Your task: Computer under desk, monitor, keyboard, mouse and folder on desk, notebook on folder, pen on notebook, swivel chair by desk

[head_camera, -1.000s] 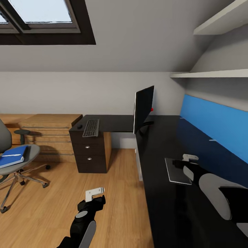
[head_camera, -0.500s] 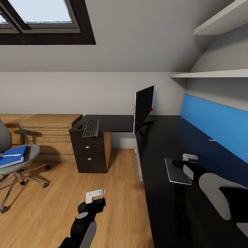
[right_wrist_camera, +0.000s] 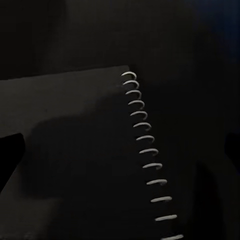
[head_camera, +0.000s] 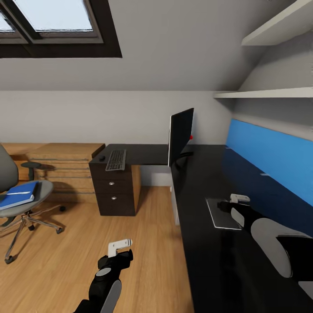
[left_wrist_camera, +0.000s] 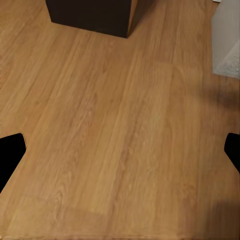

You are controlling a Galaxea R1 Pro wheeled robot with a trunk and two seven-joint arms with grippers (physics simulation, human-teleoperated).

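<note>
While the right gripper [head_camera: 237, 203] hangs over the notebook [head_camera: 221, 213] on the near arm of the desk [head_camera: 208, 261], its fingers spread wide apart and grasping nothing, the left gripper [head_camera: 119, 247] hovers over bare wood floor [head_camera: 152, 243], likewise released. One notebook lies flat, its long axis and wire spiral [right_wrist_camera: 145, 150] running along the desk toward the monitor [head_camera: 180, 137]. One monitor stands upright at the corner, edge-on, screen facing left. One keyboard [head_camera: 116, 160] lies on the far arm, lengthwise toward the robot, a small dark mouse [head_camera: 102, 158] just beside it. One blue folder [head_camera: 17, 195] lies on the swivel chair [head_camera: 21, 204], well apart from the desk. A drawer unit [head_camera: 114, 191] stands under the keyboard.
</note>
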